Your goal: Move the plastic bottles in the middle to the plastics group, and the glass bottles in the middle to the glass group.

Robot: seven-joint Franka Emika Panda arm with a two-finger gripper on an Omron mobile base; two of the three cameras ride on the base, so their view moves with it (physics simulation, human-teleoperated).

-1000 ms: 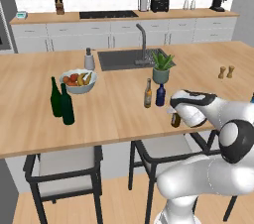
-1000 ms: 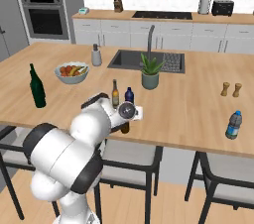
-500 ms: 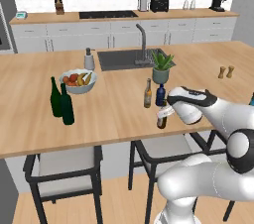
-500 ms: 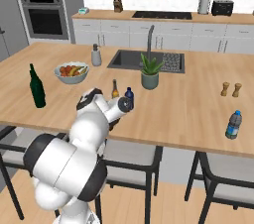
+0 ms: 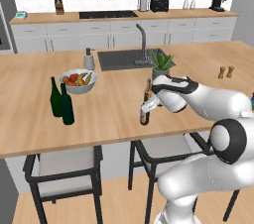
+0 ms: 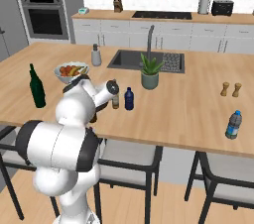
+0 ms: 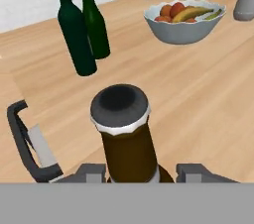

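gripper (image 5: 147, 108) is clamped on a brown bottle (image 5: 145, 114), mid-frame in the left base view, near the front edge of the island counter (image 5: 109, 109). in the hand view that bottle (image 7: 127, 136) sits bottom centre with its dark cap toward the camera, one finger tip (image 7: 92, 171) on each side of its neck. can't tell if its base touches the wood or is just off it.

second brown bottle (image 5: 148, 89) stands upright just behind the gripper. in the right base view it (image 6: 115, 99) is centre-left, with the dark blue bottle (image 6: 129, 98) just beside it on the right, apart.

two green bottles (image 5: 61, 100) stand upright centre-left in the left base view, close together; upper left in the hand view (image 7: 82, 23). fruit bowl (image 7: 184, 20) upper right there.

blue plastic bottle (image 6: 232, 125) stands at right edge of the right base view, well apart from the middle cluster.
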